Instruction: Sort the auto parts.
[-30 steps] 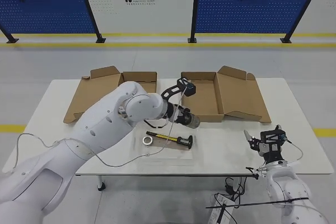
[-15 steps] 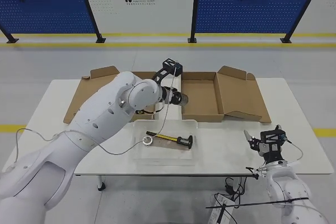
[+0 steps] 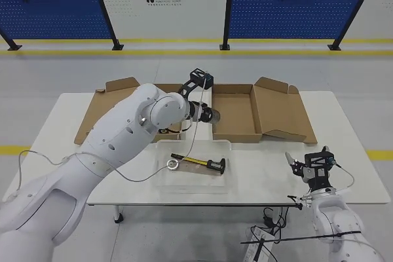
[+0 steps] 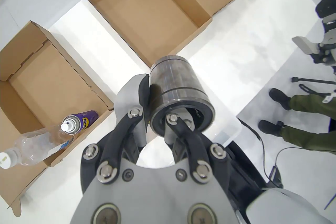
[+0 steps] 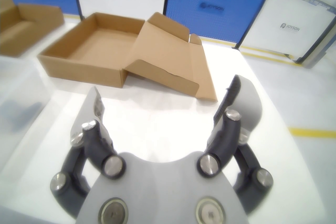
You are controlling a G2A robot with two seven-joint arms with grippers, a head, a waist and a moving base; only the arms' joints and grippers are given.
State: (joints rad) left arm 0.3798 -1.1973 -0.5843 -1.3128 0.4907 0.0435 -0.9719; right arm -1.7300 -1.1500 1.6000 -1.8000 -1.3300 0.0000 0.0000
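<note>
My left gripper (image 4: pixel 162 101) is shut on a dark metal cylindrical bearing (image 4: pixel 178 88), one finger outside its wall and one inside its bore. In the top view the bearing (image 3: pixel 209 116) hangs over the left edge of the right cardboard box (image 3: pixel 239 114). The left box (image 4: pixel 52 78) holds a spray can (image 4: pixel 78 120) and a clear plastic bottle (image 4: pixel 31 149); the right box (image 4: pixel 147 7) has a bare floor. A hammer (image 3: pixel 200 161) and a metal ring (image 3: pixel 173 164) lie in a clear tray (image 3: pixel 183 183). My right gripper (image 3: pixel 308 164) stands open near the table's front right corner.
Both boxes have their lids folded out; the right box's lid (image 5: pixel 168 59) slopes toward my right gripper (image 5: pixel 165 101). White table surface lies bare between the tray and the right gripper.
The left arm carried the bearing from just above the tray back toward the boxes. The right arm has not moved.
</note>
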